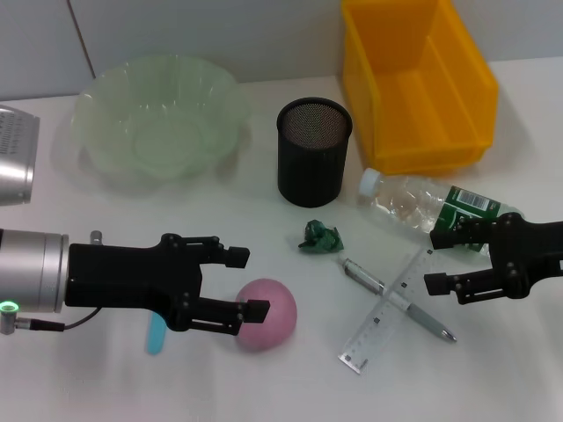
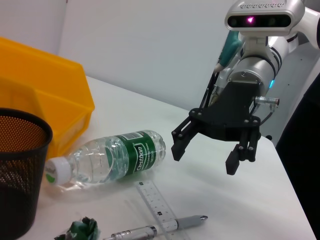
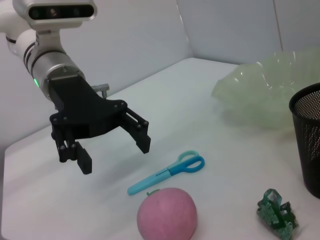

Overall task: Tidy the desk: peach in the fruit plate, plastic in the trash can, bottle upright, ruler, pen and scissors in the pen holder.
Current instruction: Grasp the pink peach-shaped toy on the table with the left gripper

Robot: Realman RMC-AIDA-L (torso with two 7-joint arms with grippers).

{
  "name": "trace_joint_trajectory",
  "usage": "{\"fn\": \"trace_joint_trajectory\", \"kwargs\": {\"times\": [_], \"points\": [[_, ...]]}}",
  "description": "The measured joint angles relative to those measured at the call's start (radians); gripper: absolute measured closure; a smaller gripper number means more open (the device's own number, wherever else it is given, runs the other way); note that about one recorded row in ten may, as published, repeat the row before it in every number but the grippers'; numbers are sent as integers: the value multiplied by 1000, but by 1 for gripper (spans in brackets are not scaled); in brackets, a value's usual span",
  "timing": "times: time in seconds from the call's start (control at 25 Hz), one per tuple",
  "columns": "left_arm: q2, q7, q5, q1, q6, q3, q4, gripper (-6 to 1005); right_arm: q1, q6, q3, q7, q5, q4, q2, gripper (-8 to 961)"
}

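Desk-tidying set, nothing yet put away. The left gripper (image 1: 243, 283) is held with its jaws wide and empty just beside the peach (image 1: 266, 314), a smooth, matte pink ball lying on the white table (image 1: 132, 387) near the front edge; the peach step is judged to be in hand, and the next move would call for the jaws to be brought round the fruit, closed and carried to the fruit plate (image 1: 158, 119), a translucent pale-green scalloped bowl at the back left, well apart. The right gripper (image 1: 435, 260) is held open and empty at the base end of the bottle (image 1: 422, 205), a clear, ribbed plastic bottle with green label and white cap, lying on its side beside the trash can (image 1: 413, 83), a rigid yellow open bin. The pen holder (image 1: 314, 149), a black wire-mesh cylinder, stands upright between plate and bin. A crumpled green plastic (image 1: 318, 237) scrap lies just in front of it. The silver pen (image 1: 396, 299) and the clear flat ruler (image 1: 387, 312) lie crossed, touching. The scissors (image 3: 167, 172), blue-handled and closed, lie beneath the left gripper, near the peach.
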Motion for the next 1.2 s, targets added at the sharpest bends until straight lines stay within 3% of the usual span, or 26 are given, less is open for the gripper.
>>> {"fn": "trace_joint_trajectory", "kwargs": {"times": [0.88,0.96,1.0,1.2], "points": [[1,2,10,-3,11,-14,8,179,12,-1,-3,4,-14,0,11,135],[-4,5,31,-9,11,-14,12,182,12,-1,-2,8,-14,-1,11,135],[-35,7,146,-55,-30,-15,15,183,13,-2,-2,9,-14,-1,11,135],[-47,9,194,-83,-102,5,12,189,15,-3,-2,20,-16,-2,12,135]]}}
